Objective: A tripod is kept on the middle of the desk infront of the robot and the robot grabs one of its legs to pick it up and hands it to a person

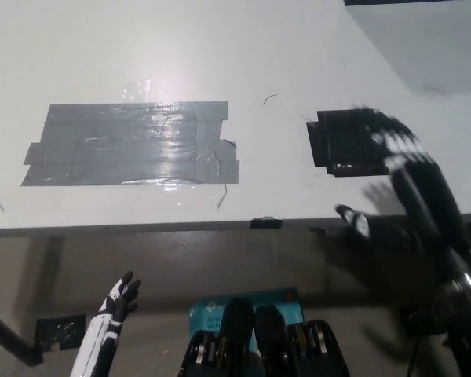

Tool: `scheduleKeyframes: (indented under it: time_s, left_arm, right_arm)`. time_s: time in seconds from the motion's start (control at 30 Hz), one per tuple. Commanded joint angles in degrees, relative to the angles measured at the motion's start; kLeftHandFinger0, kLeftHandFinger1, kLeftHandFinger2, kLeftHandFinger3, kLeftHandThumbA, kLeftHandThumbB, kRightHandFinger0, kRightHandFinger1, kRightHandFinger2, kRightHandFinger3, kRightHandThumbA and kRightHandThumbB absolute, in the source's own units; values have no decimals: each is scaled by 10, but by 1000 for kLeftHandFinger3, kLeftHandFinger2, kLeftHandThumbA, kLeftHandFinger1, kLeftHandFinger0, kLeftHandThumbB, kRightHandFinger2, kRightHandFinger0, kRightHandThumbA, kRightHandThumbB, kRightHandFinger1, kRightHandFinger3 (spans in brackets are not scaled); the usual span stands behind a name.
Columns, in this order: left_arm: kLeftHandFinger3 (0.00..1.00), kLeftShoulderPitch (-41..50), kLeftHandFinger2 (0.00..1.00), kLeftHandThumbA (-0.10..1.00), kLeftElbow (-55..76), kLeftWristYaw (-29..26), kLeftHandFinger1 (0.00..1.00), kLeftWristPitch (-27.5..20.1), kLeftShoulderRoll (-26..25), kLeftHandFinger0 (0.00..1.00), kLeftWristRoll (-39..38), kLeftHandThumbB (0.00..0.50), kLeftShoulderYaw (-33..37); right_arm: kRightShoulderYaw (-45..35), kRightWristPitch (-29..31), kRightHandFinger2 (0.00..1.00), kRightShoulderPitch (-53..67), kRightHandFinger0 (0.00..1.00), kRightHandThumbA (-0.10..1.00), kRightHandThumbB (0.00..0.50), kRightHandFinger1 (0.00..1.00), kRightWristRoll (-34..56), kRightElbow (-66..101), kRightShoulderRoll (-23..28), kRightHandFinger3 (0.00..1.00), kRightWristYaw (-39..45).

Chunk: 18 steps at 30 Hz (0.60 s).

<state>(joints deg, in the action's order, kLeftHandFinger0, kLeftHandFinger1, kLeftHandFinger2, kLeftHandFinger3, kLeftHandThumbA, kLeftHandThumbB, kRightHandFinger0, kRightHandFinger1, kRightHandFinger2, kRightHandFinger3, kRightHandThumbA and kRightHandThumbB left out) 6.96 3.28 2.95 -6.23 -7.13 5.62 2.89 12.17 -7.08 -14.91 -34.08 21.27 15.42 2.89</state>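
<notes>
Desk [298, 63], grey tape patch [133, 145], right hand [416, 177] splayed empty, left hand [114, 308] below

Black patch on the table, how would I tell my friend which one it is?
Find the big white desk. A wide, shiny grey tape patch covers its middle-left; go right from that to the small black rectangular patch near the front edge. It is the only dark patch, much smaller than the grey one, with the robot's black right hand at its right edge.
</notes>
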Motion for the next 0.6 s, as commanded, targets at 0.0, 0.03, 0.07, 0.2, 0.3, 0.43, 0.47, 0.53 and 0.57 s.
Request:
scheduleKeyframes:
  time_s: [0.0,0.03,0.07,0.2,0.3,0.43,0.47,0.53,0.57]
  left_arm:
    - [1000,-2,1000,1000,2,-1,1000,-43,-4,1000,-27,81,-16]
    - [1000,8,1000,1000,5,5,1000,-41,-4,1000,-35,91,-15]
    - [1000,4,1000,1000,5,8,1000,-39,-5,1000,-41,82,-17]
    - [1000,-15,1000,1000,6,3,1000,-29,-6,1000,-32,72,-20]
    - [1000,-6,1000,1000,8,3,1000,-31,1,1000,-36,108,-22]
    - [1000,-2,1000,1000,10,6,1000,-33,1,1000,-37,141,-24]
    - [1000,4,1000,1000,9,6,1000,-39,2,1000,-37,141,-24]
    - [1000,8,1000,1000,7,9,1000,-43,3,1000,-43,141,-25]
    - [1000,5,1000,1000,8,10,1000,-41,1,1000,-44,150,-27]
  right_arm:
    - [-100,91,1000,123,1000,762,222,1000,144,166,-32,1000,-91]
    - [-100,99,1000,138,1000,759,212,1000,161,158,-37,1000,-85]
    - [-100,106,1000,134,1000,762,204,1000,167,147,-40,1000,-78]
    - [-88,119,1000,120,1000,758,214,1000,166,96,-59,1000,-60]
    - [-76,163,1000,133,1000,700,179,1000,173,22,-92,1000,-70]
    - [-68,216,1000,145,1000,740,160,1000,165,-96,-111,1000,-81]
    - [-69,220,1000,153,1000,742,161,1000,170,-106,-114,1000,-80]
    - [-77,195,1000,163,1000,778,149,1000,203,-141,-133,1000,-68]
    - [-79,190,1000,160,1000,774,141,1000,214,-154,-139,1000,-62]
